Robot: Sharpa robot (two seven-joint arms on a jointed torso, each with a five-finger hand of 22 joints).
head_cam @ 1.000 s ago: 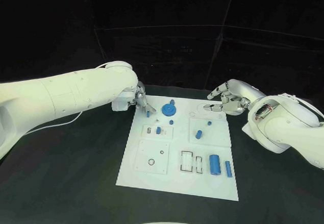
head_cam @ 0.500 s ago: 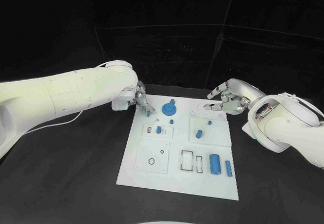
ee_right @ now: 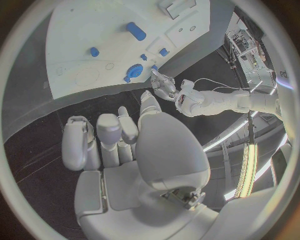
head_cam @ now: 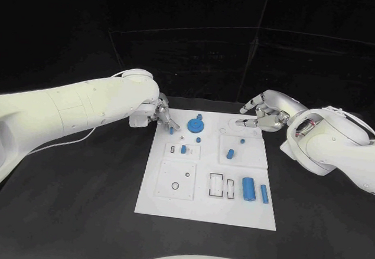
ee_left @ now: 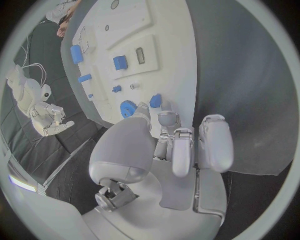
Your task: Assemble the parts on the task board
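Observation:
The white task board (head_cam: 175,199) lies in the middle of the black table. My left hand (head_cam: 159,113) is at its far left corner, thumb and a finger empty above a small blue part (head_cam: 171,130), seen beyond the fingertips (ee_left: 155,100) in the left wrist view. A blue gear (head_cam: 196,127) stands just right of it. My right hand (head_cam: 262,114) hovers over the far right corner with fingers apart and nothing in them. Small blue pegs (head_cam: 230,154) stand mid-board. A blue cylinder (head_cam: 249,189) and a slimmer one (head_cam: 264,197) lie near the right edge.
Rectangular slots (head_cam: 222,186) and a raised plate with round holes (head_cam: 177,179) take up the board's near half. Black table (head_cam: 72,205) surrounds the board on all sides. The right wrist view shows the gear (ee_right: 133,71) and my left hand (ee_right: 164,86) beyond it.

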